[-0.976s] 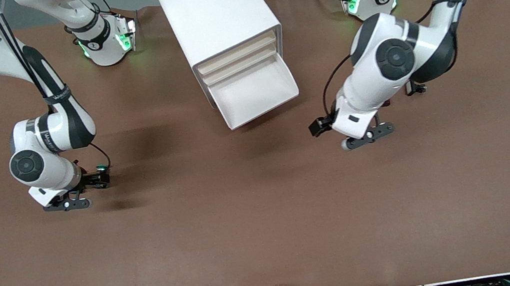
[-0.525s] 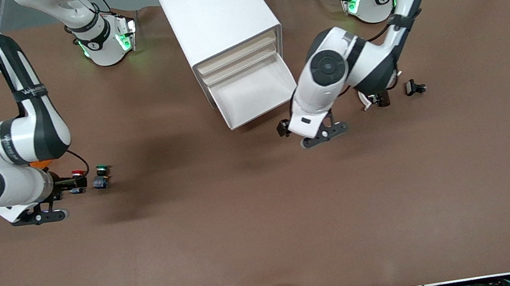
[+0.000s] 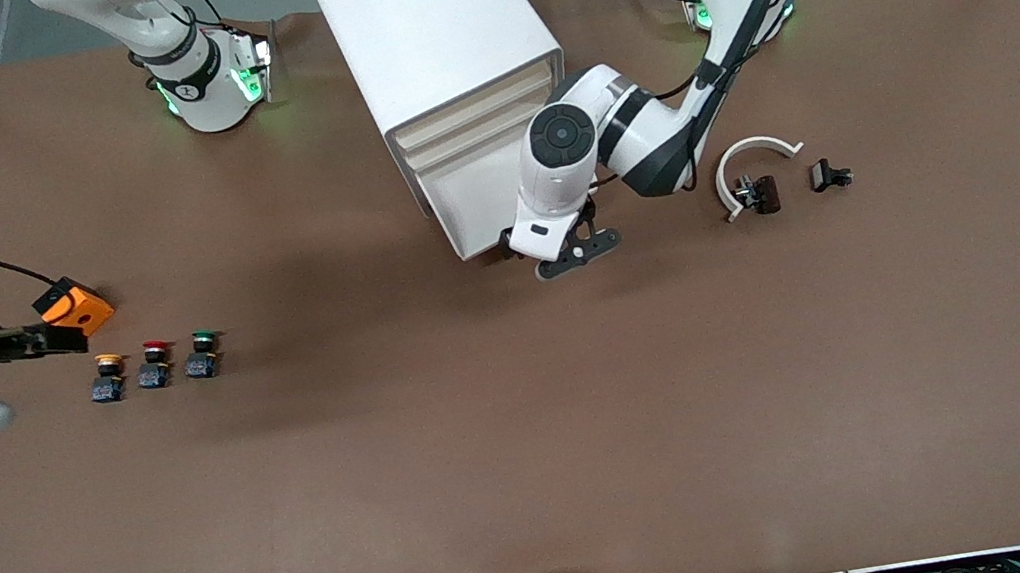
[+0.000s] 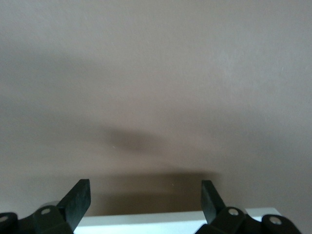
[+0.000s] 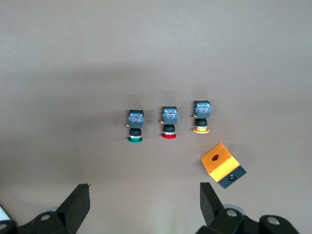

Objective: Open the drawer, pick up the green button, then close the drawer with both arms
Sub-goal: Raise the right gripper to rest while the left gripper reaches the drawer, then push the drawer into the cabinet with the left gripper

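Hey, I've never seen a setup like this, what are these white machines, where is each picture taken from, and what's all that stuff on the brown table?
These are two white robot arms. One picture looks down from a high camera facing them; the other two come from cameras on each arm's wrist.

The left gripper hangs open at the front edge of the white cabinet's pulled-out bottom drawer, holding nothing. The right gripper, also open and empty, is over the table at the right arm's end.

Three small push buttons lie in a row there: the green button, the red button and the yellow button, with an orange box beside them. Toward the left arm's end lie a white curved piece and two small black parts.
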`<state>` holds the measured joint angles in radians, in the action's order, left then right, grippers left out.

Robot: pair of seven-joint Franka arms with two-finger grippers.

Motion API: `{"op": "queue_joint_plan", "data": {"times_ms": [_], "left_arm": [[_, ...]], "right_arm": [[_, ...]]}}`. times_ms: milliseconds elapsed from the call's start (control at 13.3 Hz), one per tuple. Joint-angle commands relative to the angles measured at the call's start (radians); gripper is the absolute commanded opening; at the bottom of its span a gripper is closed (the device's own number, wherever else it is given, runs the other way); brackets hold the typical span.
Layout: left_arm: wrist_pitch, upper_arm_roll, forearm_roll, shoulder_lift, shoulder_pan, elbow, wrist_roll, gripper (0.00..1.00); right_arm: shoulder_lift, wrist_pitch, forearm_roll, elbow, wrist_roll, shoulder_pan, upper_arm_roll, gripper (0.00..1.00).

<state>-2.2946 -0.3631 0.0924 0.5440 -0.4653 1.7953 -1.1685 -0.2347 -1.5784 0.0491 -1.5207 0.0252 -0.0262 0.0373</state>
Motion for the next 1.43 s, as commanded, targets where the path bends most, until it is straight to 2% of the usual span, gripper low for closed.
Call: {"op": "queue_joint_plan", "data": {"times_ms": [0, 225, 675, 901, 1126, 1351], "left_arm": [[-0.022, 0.001, 0.039, 0.019, -0.026, 0.003, -0.057, 1.00], [-0.026, 0.001, 0.039, 0.025, -0.053, 0.018, -0.085, 1.00], [-0.025, -0.004, 0.027, 0.039, -0.090, 0.013, -0.171, 1.00], [-0.023, -0.004, 0.026, 0.039, -0.121, 0.012, -0.212, 1.00], [-0.022, -0.004, 0.026, 0.042, -0.157, 0.010, -0.241, 1.00], [-0.014, -0.004, 0.027, 0.043, -0.174, 0.010, -0.266, 1.00]], "right_arm": [[0.083, 0.032, -0.020, -0.009, 0.018, -0.027, -0.011, 1.00], [0.152, 0.046, -0.017, -0.010, 0.018, -0.021, -0.014, 1.00], [0.147, 0.035, -0.023, -0.010, 0.004, -0.023, -0.013, 1.00], [0.146, 0.032, -0.087, -0.012, 0.001, -0.044, -0.011, 1.00], [0.146, 0.043, -0.081, -0.004, -0.028, -0.052, -0.016, 1.00], [0.144, 0.084, -0.071, 0.092, -0.047, -0.050, -0.014, 1.00]]}}
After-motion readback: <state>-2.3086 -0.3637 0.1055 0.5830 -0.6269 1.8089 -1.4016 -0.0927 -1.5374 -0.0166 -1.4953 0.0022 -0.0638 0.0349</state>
